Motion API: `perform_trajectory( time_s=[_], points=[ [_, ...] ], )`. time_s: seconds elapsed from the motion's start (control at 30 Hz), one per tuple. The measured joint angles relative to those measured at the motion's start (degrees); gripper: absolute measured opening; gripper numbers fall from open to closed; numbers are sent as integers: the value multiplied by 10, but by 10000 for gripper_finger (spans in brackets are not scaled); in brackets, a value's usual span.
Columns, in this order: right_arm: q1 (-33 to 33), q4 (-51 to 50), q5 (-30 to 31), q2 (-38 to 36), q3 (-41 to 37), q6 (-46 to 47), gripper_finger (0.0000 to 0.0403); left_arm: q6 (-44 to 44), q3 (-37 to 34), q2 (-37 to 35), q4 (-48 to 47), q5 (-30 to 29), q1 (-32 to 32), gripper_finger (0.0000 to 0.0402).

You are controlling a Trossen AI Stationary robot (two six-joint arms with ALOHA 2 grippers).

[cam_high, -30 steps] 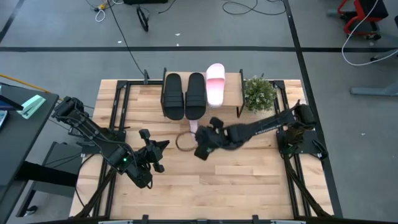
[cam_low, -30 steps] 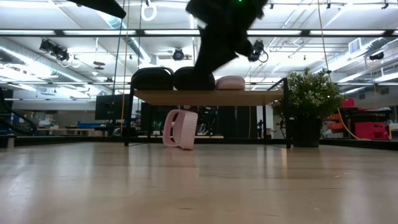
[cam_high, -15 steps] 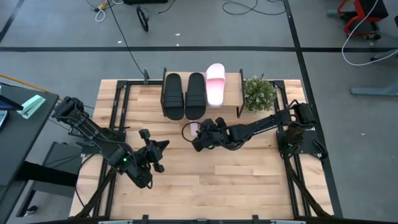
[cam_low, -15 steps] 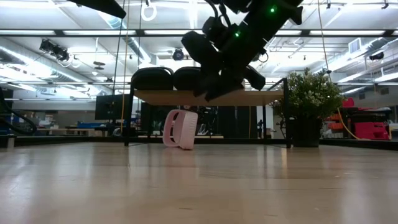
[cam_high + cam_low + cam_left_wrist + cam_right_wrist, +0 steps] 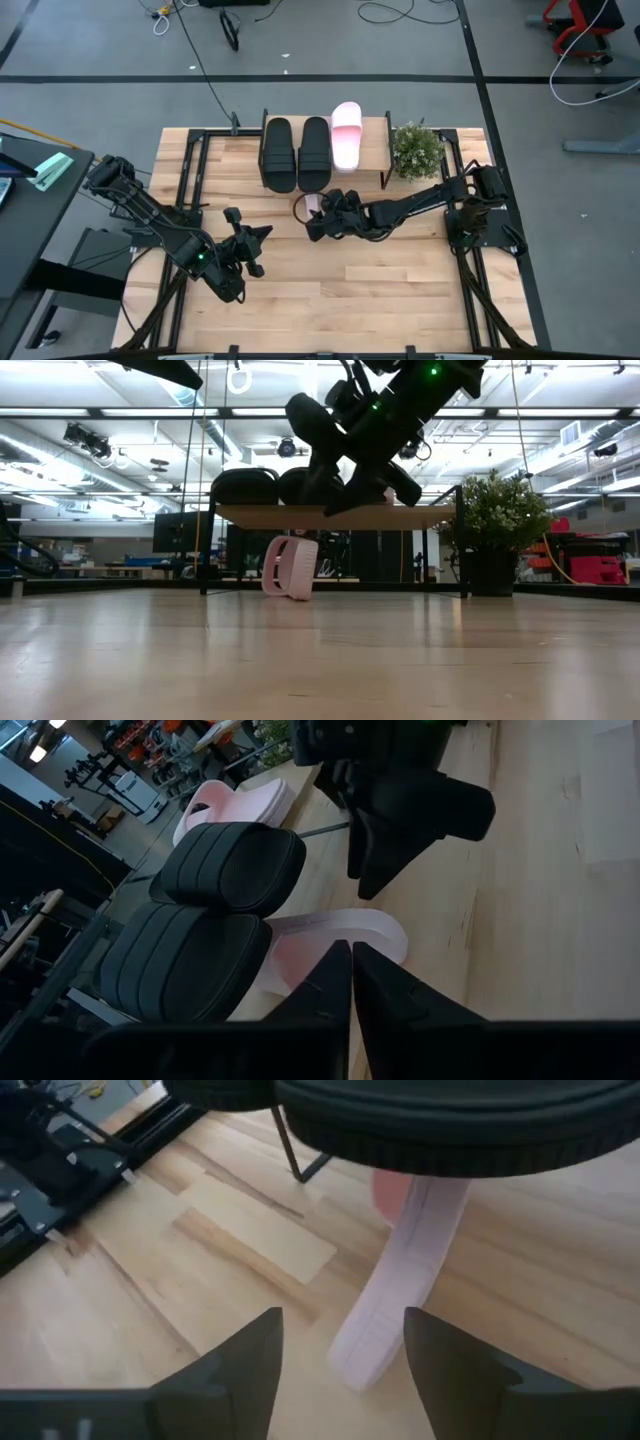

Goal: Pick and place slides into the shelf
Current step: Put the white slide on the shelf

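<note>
Right gripper (image 5: 312, 222) at frame centre, fingers spread, holding nothing, hovering just beside the loose pink slide (image 5: 310, 205), which stands on edge on the table (image 5: 400, 290) in front of the shelf (image 5: 375, 150). Two black slides (image 5: 296, 153) and one pink slide (image 5: 346, 135) sit on the shelf. Left gripper (image 5: 258, 232) waits lower left, fingers pressed together.

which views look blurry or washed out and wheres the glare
Low view: ceiling lights glare, the right hand is a dark silhouette against them. Right wrist view: soft, the pink slide on the table is blurred. Left wrist view: the black slides are sharp. High view: evenly lit.
</note>
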Motion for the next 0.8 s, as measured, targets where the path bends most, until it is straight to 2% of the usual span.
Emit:
perform_trajectory(
  time_s=[0.2,0.53,0.8],
  points=[
    [-7,6,1,9,0,17,217,0,0,0,0,0,0,30],
    [-7,18,-11,80,2,37,215,0,0,0,0,0,0,16],
    [-5,17,-14,75,3,19,215,0,0,0,1,0,0,29]
  ],
)
